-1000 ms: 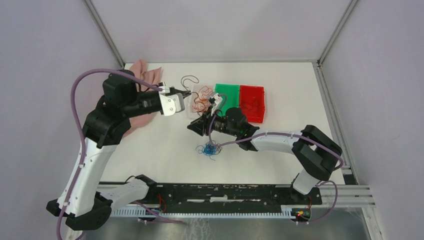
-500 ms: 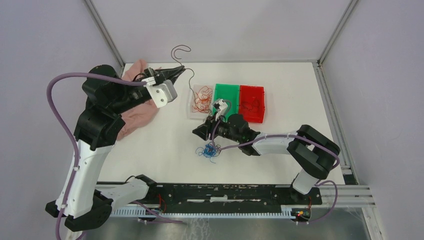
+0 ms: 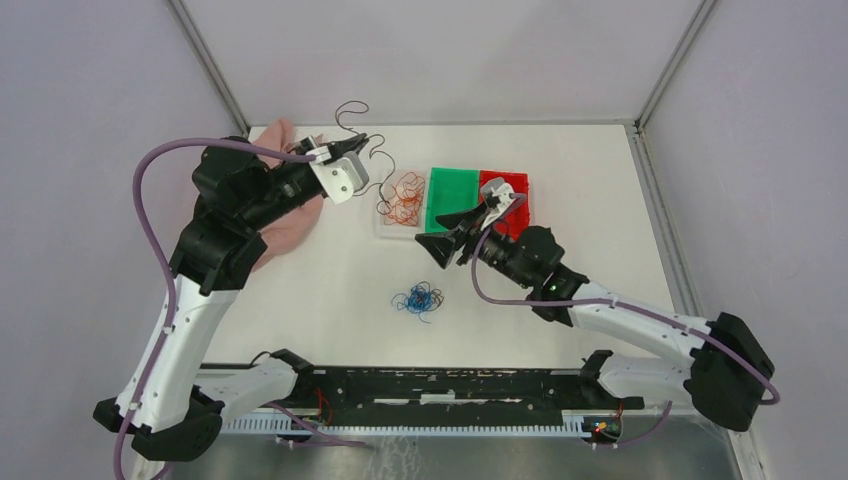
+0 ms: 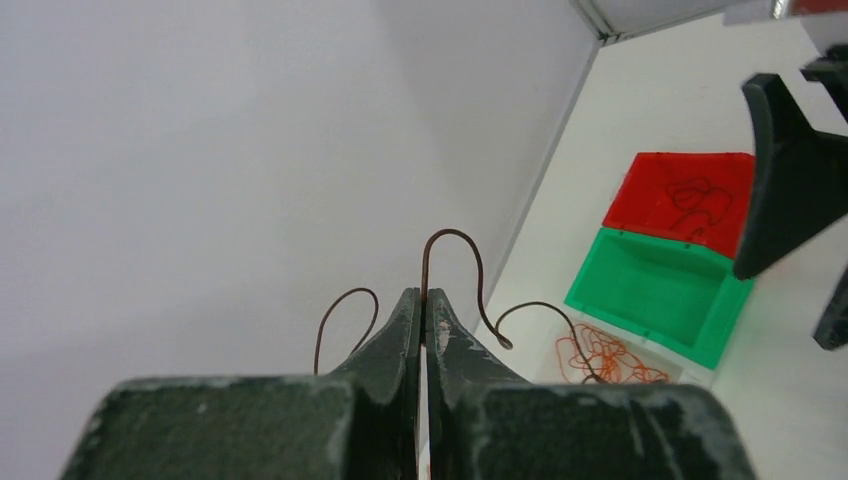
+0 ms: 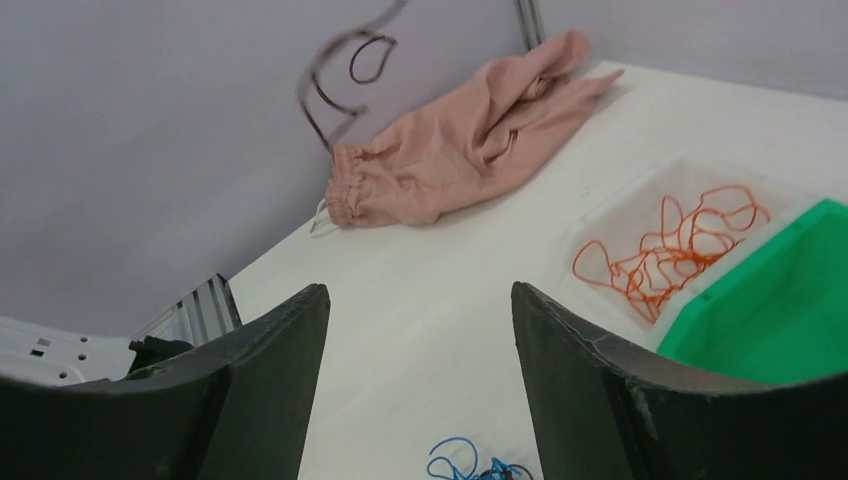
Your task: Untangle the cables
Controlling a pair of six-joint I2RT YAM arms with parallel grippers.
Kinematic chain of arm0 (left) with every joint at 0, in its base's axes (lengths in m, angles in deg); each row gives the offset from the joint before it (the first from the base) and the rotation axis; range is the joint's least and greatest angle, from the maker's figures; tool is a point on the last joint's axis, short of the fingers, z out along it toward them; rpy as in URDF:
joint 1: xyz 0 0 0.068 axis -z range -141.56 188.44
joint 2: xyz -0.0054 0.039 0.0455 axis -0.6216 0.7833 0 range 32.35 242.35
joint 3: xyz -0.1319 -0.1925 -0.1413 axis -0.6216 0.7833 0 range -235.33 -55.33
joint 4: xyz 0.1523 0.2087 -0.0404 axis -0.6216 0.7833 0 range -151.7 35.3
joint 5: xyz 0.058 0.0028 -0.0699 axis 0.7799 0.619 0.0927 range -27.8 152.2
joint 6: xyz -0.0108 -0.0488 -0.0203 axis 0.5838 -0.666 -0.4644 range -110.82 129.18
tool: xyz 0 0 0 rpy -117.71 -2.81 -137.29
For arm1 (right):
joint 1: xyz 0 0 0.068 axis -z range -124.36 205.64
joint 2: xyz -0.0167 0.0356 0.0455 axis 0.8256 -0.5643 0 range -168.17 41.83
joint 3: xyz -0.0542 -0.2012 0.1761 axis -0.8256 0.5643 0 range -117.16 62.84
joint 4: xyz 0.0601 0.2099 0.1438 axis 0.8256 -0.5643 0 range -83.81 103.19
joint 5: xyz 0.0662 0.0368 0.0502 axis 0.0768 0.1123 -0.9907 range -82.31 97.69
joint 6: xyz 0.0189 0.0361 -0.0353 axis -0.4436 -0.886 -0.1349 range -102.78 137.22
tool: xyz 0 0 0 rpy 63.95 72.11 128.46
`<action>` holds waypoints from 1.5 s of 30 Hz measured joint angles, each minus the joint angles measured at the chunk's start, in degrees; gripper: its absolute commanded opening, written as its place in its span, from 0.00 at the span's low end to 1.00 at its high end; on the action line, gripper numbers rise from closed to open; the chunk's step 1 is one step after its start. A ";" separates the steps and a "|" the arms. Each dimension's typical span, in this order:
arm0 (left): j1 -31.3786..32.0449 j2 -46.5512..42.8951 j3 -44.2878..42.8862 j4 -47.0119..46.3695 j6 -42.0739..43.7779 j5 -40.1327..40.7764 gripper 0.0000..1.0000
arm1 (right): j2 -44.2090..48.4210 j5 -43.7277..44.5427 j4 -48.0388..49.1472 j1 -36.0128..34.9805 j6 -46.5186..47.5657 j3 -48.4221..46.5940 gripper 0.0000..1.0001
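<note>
Cables [image 3: 402,195] of orange lay in a clear tray [image 3: 393,229], a blue tangle [image 3: 417,300] on the table [image 3: 300,290]. My left gripper [image 4: 424,300] pinched a dark cable [image 4: 452,232] aloft, likely to keep it free; my right gripper [image 5: 420,300] hung open, empty.

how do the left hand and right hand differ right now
The left hand is shut, pinching a dark wire; the right hand is open wide and holds nothing. The left hand is at the far left by the pink cloth; the right hand is mid-table, just in front of the green bin. Both look raised off the table.
</note>
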 measured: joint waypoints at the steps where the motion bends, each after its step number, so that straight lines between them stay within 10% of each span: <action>1: 0.00 -0.11 0.09 0.63 -0.48 -1.09 0.03 | 1.44 0.04 -1.46 0.15 1.14 -0.68 0.75; 28: 0.11 -2.47 3.93 8.09 -7.34 -17.94 0.03 | -6.71 -9.92 -20.15 0.31 14.95 -26.12 0.68; 41: 0.11 -2.51 7.82 8.48 -12.70 -20.96 0.03 | -7.67 -8.81 -18.08 0.31 15.91 -27.47 0.02; 45: 0.11 -2.34 10.29 8.76 -14.23 -21.00 0.03 | -5.79 -7.06 -17.42 0.35 15.76 -25.03 0.00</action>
